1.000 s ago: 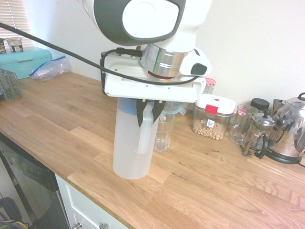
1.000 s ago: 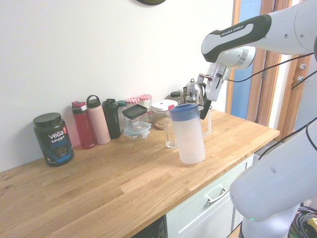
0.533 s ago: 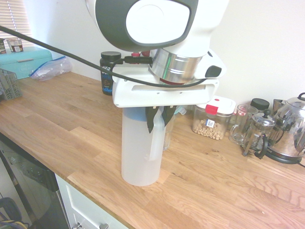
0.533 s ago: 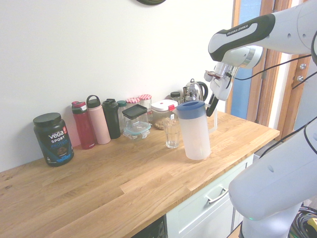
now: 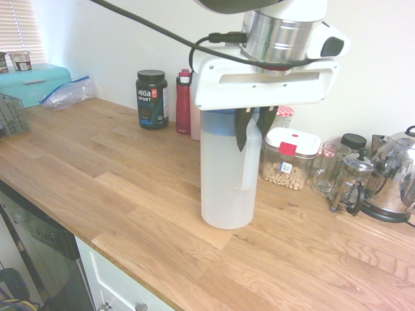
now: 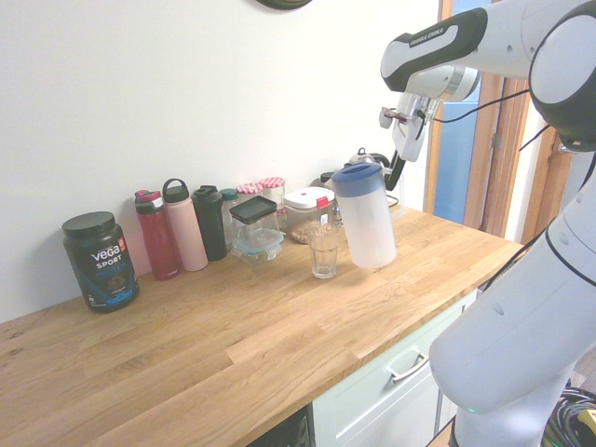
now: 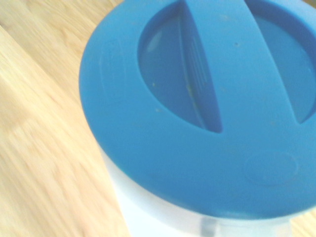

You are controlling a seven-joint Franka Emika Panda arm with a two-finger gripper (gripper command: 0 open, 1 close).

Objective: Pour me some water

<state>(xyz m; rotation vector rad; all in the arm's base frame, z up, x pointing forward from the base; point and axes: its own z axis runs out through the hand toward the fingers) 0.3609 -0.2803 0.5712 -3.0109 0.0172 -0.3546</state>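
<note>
Pincer (image 5: 251,133): closing tight on the pitcher (image 5: 225,175) handle, right of centre.
Pitcher: hanging clear of the counter (image 6: 279,326), beside the glass (image 6: 323,253).

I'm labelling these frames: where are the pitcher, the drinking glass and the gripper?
pitcher (image 6: 371,233), second exterior view, frosted body.
drinking glass (image 6: 323,256), second exterior view, ribbed side.
gripper (image 5: 253,128), first exterior view, between fingertips at the handle.

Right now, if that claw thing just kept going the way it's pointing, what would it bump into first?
The gripper points steeply down and is already shut on the pitcher's handle. Pushed further, the lifted pitcher would likely meet the wooden counter first; depth is uncertain.
</note>
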